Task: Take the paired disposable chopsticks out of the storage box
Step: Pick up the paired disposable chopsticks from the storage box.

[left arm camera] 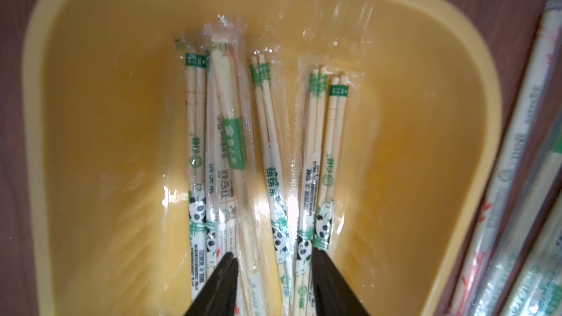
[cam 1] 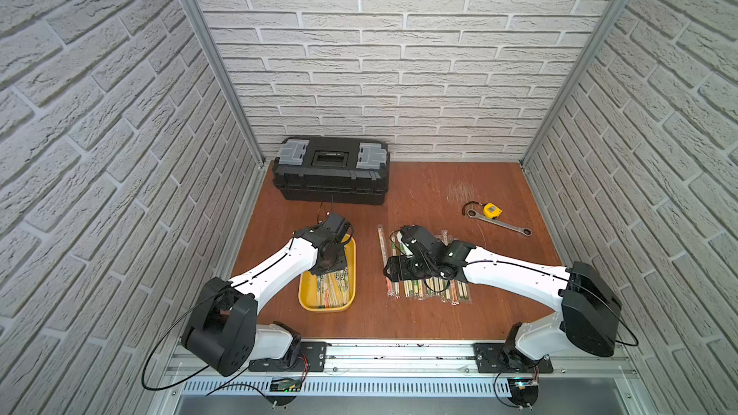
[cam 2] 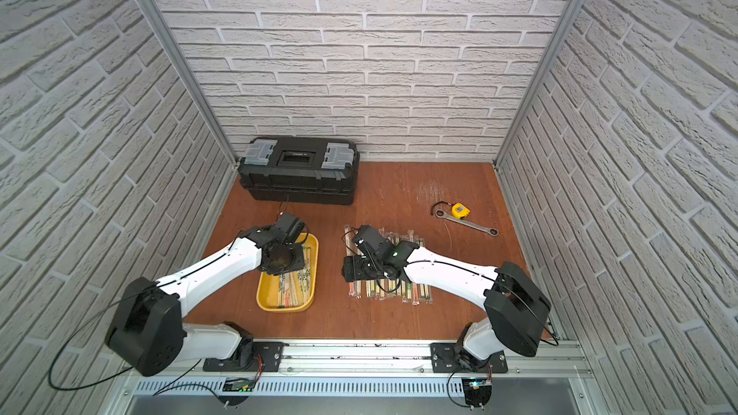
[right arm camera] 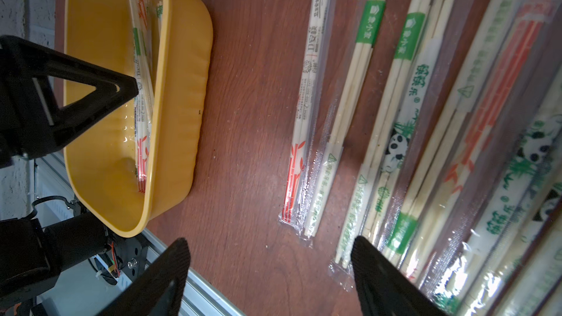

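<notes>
The storage box (cam 1: 327,307), a shallow yellow tray, sits left of centre in both top views. Several paired disposable chopsticks (left arm camera: 273,162) in clear sleeves with green and panda prints lie in it. My left gripper (left arm camera: 273,256) reaches down into the tray, its jaws apart and straddling a few of those sleeves. More sleeved chopsticks (cam 1: 431,293) lie in a row on the table to the tray's right. My right gripper (right arm camera: 270,244) hangs wide open over the left end of that row (right arm camera: 395,86), holding nothing.
A black toolbox (cam 1: 331,171) stands at the back left. A yellow tape measure (cam 1: 492,210) and a wrench (cam 1: 507,226) lie at the back right. The metal rail (cam 1: 399,349) runs along the table's front edge. Brick-pattern walls close in three sides.
</notes>
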Robot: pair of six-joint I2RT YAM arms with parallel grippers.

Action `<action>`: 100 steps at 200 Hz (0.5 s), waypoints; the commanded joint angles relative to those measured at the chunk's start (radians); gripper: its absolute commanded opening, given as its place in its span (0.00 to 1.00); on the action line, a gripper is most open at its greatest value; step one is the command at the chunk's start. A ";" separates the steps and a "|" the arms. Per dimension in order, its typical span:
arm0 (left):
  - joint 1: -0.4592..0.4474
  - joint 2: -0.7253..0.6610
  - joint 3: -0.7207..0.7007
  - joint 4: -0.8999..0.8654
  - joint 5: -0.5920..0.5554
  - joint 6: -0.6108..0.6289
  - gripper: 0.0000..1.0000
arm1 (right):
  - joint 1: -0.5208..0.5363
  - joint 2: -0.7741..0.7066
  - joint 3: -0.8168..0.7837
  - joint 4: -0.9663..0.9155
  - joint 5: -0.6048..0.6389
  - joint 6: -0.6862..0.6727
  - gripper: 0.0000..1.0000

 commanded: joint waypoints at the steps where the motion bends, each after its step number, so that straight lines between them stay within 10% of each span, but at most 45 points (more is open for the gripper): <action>1: 0.005 0.019 -0.021 0.020 -0.026 -0.002 0.42 | 0.017 0.013 0.032 0.027 -0.005 -0.021 0.84; 100: 0.009 0.081 -0.039 0.063 -0.033 0.003 0.33 | 0.025 0.047 0.064 0.009 -0.005 -0.038 0.82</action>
